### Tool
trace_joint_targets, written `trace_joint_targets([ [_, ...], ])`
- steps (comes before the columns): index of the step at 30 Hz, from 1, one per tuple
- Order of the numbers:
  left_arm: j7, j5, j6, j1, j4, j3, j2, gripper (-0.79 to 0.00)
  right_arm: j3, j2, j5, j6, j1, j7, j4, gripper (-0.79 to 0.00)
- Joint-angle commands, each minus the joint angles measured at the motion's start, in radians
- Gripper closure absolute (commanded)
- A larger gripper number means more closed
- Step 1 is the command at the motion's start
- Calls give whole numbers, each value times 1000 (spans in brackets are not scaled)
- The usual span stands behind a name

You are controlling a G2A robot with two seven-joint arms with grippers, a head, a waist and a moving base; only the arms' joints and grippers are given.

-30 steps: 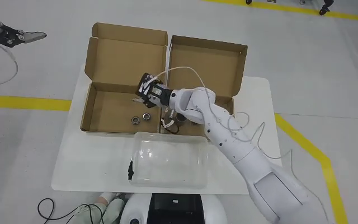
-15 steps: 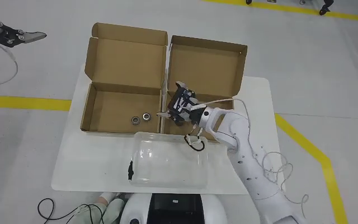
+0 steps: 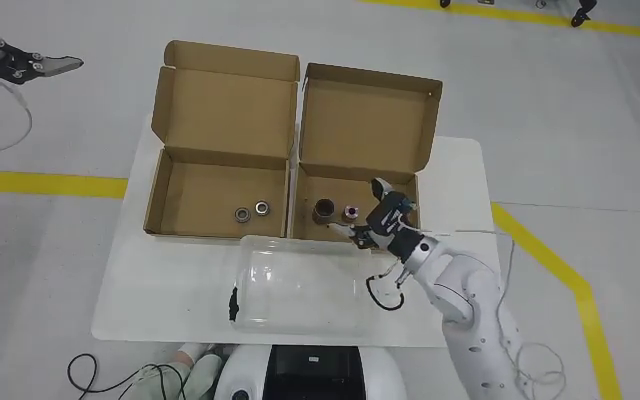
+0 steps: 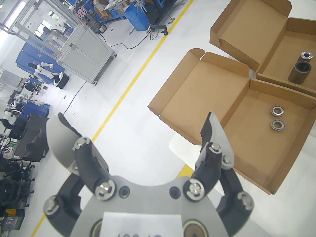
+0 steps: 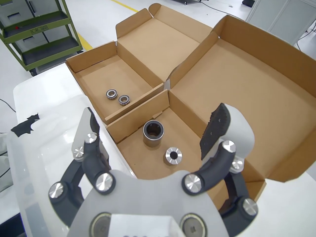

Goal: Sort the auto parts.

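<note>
Two small ring bearings [image 3: 241,212] [image 3: 262,208] lie in the left cardboard box [image 3: 185,225]. A dark sleeve [image 3: 324,210] stands in the right cardboard box [image 3: 300,225], with a small silver bushing [image 3: 350,211] beside it. My right gripper [image 3: 360,208] hangs open and empty over the right box's near right part; its wrist view shows the sleeve [image 5: 153,133], bushing [image 5: 173,156] and bearings [image 5: 111,94] beyond the fingers [image 5: 218,124]. My left gripper [image 3: 45,65] is open and empty, far off the table to the left; its gripper [image 4: 134,122] is above the floor.
A clear plastic bin [image 3: 300,285] with a scrap of black tape [image 3: 233,303] sits on the white table [image 3: 140,290] in front of the boxes. Both box lids [image 3: 225,105] stand open at the back. A green cart [image 5: 37,25] stands off the table.
My right gripper has drawn back from over the left box near the bearings, across to the right box's near right side, uncovering the sleeve and bushing. The left arm has not moved.
</note>
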Motion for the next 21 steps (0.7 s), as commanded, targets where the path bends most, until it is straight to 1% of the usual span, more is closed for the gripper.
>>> trace_joint_targets([
  [1, 0, 0, 0, 0, 0, 0, 0, -785, 16, 4, 3, 16, -46, -6, -40, -785],
  [8, 0, 0, 0, 0, 0, 0, 0, -785, 89, 23, -29, 64, -216, -36, -184, -785],
  [11, 0, 0, 0, 0, 0, 0, 0, -785, 109, 28, -41, 105, -286, -45, -231, -785],
  [18, 0, 0, 0, 0, 0, 0, 0, -785, 179, 38, -59, 167, -401, -162, -239, -785],
  [21, 0, 0, 0, 0, 0, 0, 0, -785, 185, 42, -84, 177, -449, -229, -258, -785],
])
